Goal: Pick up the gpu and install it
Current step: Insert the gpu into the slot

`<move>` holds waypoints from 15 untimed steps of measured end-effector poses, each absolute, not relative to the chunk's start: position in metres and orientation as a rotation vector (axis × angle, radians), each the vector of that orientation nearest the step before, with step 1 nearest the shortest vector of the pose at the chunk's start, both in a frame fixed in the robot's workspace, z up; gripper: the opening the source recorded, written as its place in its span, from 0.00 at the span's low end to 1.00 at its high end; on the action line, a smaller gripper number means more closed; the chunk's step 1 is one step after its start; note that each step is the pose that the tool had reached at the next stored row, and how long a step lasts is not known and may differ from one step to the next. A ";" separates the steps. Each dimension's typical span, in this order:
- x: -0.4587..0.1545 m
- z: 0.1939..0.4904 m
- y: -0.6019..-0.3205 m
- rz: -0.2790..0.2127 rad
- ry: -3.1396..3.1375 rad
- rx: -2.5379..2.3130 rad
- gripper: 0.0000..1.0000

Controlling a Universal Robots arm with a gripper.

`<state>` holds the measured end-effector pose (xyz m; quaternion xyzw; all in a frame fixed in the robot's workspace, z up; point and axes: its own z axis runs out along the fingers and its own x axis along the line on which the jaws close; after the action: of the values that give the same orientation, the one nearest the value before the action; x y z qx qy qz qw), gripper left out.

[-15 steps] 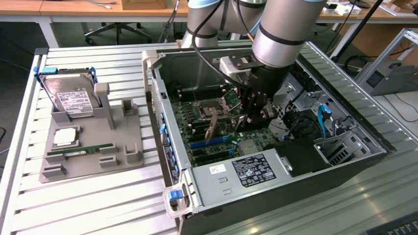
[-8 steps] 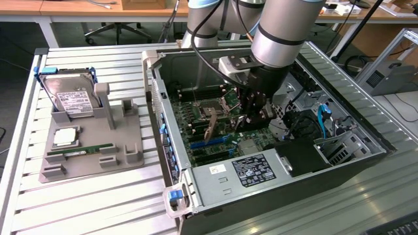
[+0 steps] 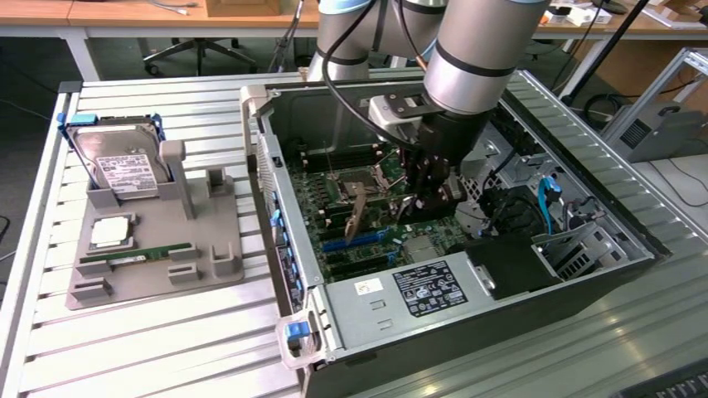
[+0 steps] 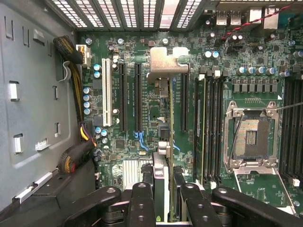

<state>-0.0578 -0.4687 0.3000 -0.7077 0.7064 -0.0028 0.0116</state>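
On the exterior view's left we see a grey moulded tray on the slatted metal table, holding a boxy silver hard drive and a narrow green memory stick. To its right stands the open case. Our arm, smooth silver, reaches straight down into it, wrist vertical. The hand is closed on the gpu, its black fingers pinching the thin card's upper edge. The card stands on edge over the green motherboard, between long black slots, its bent silvery bracket toward the case's perforated wall.
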 end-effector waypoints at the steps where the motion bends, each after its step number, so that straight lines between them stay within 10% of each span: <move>1: -0.058 0.300 -0.469 -0.009 2.203 -2.207 0.27; 15: -0.061 0.300 -0.469 -0.009 2.203 -2.207 0.27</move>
<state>-0.0611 -0.4687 0.3000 -0.7077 0.7064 -0.0028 0.0116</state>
